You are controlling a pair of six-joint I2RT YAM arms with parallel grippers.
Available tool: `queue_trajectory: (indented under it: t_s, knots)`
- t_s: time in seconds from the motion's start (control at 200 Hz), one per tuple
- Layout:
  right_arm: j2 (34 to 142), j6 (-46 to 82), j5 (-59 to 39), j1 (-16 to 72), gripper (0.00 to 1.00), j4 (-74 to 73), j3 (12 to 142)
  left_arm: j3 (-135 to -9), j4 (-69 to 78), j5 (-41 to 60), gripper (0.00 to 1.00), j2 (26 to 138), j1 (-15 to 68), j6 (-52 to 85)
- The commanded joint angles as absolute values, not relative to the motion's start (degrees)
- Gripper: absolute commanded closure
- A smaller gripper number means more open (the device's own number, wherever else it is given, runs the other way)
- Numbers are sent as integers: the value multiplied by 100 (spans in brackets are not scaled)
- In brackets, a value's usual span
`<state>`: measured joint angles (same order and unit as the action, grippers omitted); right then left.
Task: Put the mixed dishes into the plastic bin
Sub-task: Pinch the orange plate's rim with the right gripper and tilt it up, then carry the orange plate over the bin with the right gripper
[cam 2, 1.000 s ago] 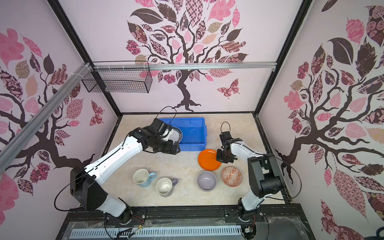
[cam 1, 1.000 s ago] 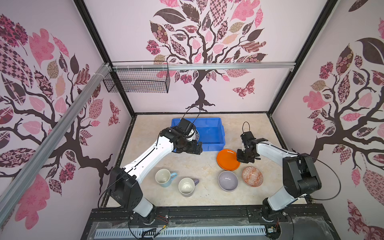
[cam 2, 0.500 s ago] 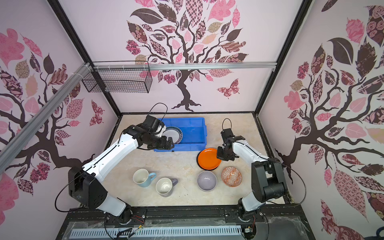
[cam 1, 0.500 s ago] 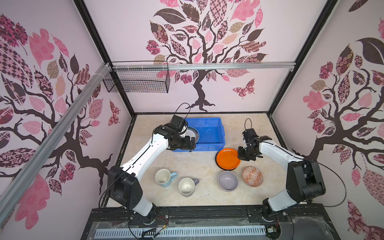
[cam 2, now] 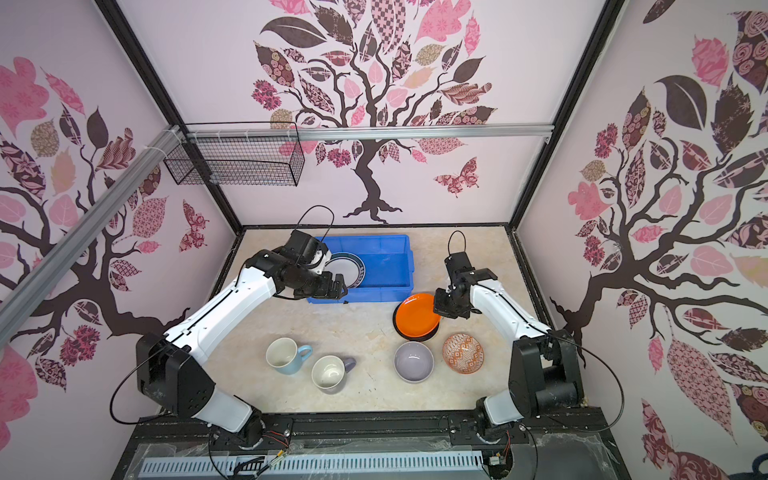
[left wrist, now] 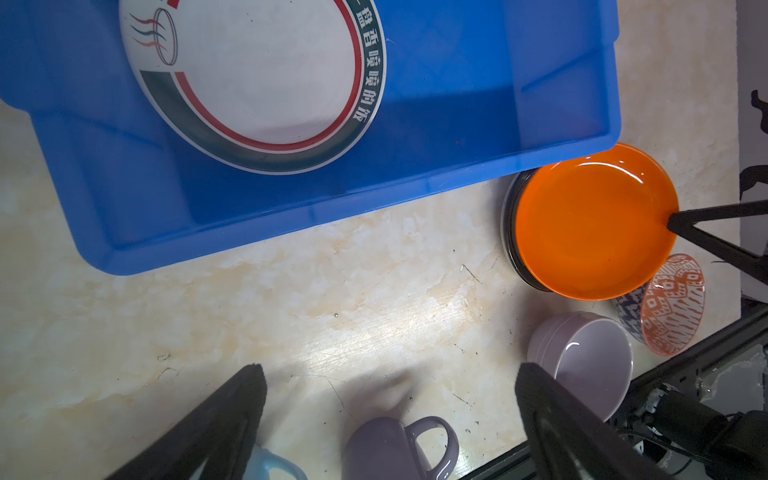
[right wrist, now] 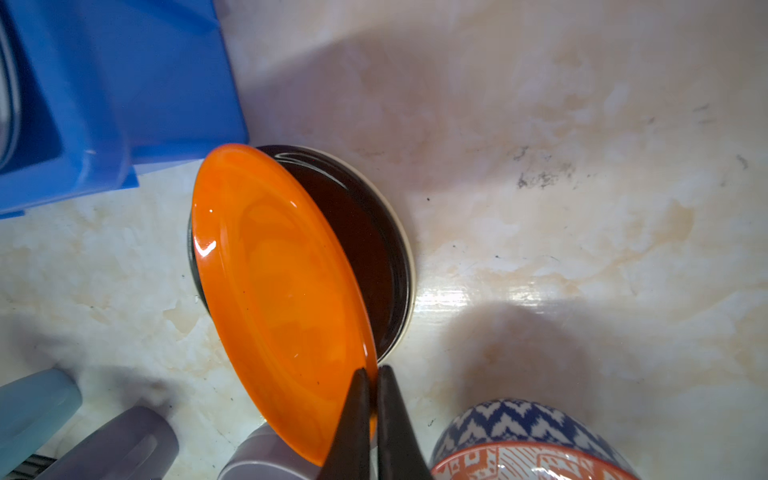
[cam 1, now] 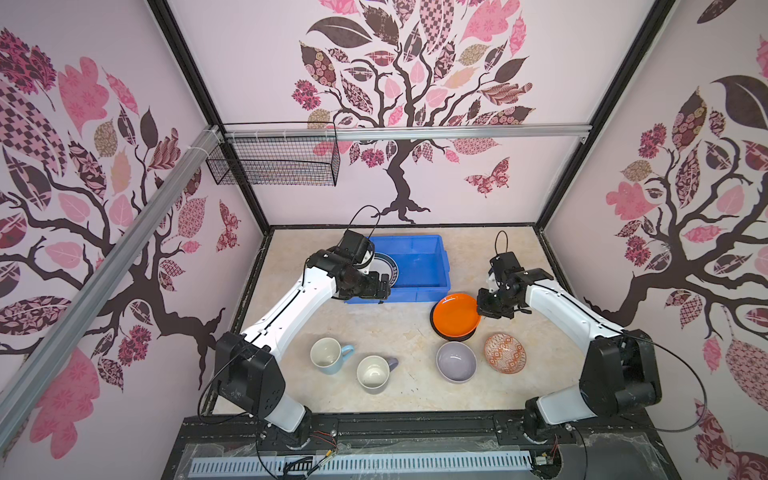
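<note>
Marbled tabletop (cam 1: 399, 332), tree-papered walls (cam 1: 498, 50); left fingers (left wrist: 216, 424) wide, empty; right fingers (right wrist: 353, 424) pinch orange plate (right wrist: 282, 291).

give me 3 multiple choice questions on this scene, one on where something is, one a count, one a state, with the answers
1. Where does the dark-rimmed white round plate lie?
A. in the bright blue rectangular plastic bin
B. in the black wire basket
C. on top of a bowl

2. How many mugs stand on the marble table?
A. one
B. two
C. three

3. What is the right gripper doing?
A. open above a bowl
B. shut on the rim of the glossy round orange plate
C. shut on nothing

Answers:
1 A: the left wrist view shows the plate on the bin's floor.
2 B: the light-blue mug and the lavender mug are the only ones.
3 B: the right wrist view shows its fingers pinching the tilted plate's rim.
</note>
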<state>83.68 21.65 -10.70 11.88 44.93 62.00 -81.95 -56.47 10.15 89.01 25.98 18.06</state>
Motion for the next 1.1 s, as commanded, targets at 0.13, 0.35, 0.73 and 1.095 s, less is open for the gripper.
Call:
queue_trajectory:
  t_s: [0.13, 0.35, 0.73, 1.095]
  knots:
    - [7910, 2240, -1508, 1165, 100, 4780, 6567, -8136, -5640, 934, 2, 8810, 2550, 1699]
    - [7700, 2295, -1729, 1170, 100, 4969, 6899, -8179, -5689, 782, 2, 8791, 2471, 1635]
    - [7744, 2449, -2027, 1171, 100, 4826, 7348, -8124, -5623, 671, 2, 8641, 2307, 1766]
    - [8295, 2690, -2450, 1173, 100, 3840, 7631, -8124, -5458, 140, 2, 8820, 1740, 2003]
